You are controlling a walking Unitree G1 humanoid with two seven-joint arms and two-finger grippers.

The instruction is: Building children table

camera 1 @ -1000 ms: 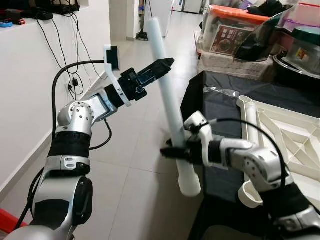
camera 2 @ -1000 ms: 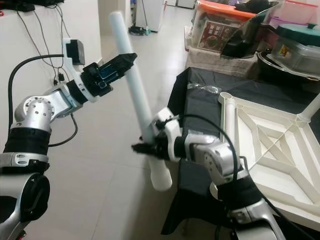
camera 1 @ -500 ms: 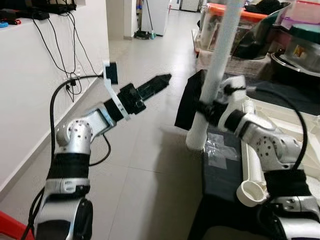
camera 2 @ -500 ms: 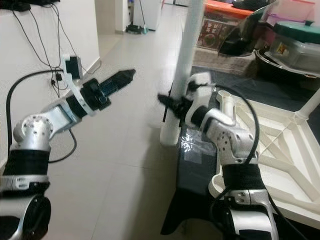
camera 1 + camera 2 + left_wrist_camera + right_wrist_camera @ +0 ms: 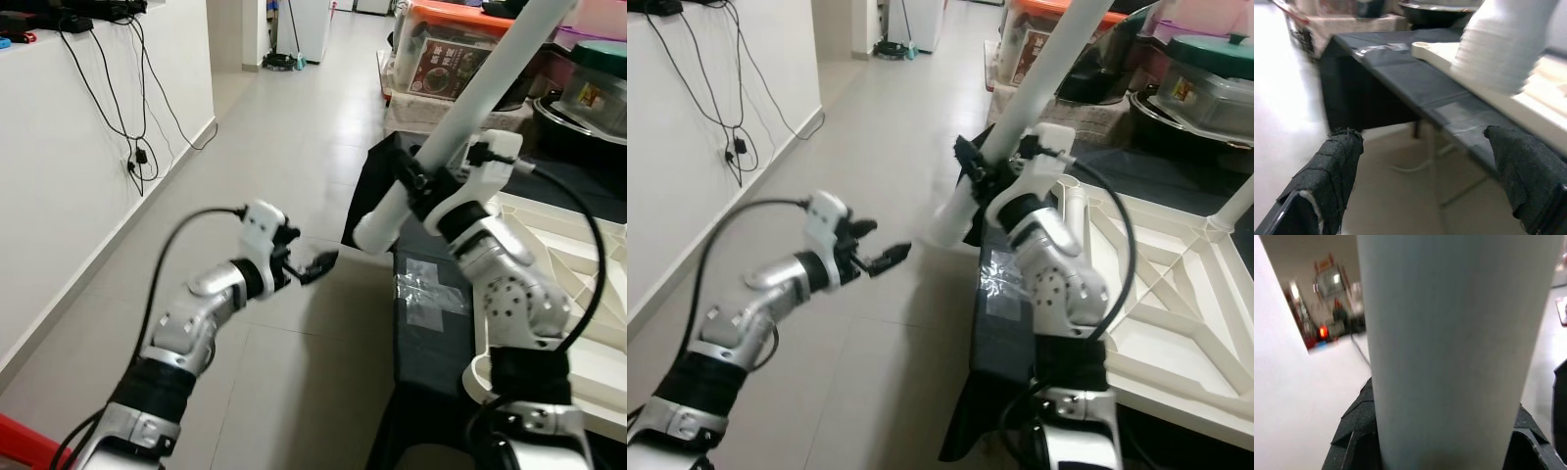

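Table leg [image 5: 490, 78] clamped in right pincer [image 5: 423, 186]; left pincer [image 5: 318, 266] spread, empty.

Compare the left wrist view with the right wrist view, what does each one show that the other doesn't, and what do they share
Left wrist view alone: the left gripper open over the floor, the black-covered table and the white tabletop panel lying on it. Right wrist view alone: the right gripper clamped around the leg, and a white wall behind. Shared: the white table leg, blurred in the left wrist view.
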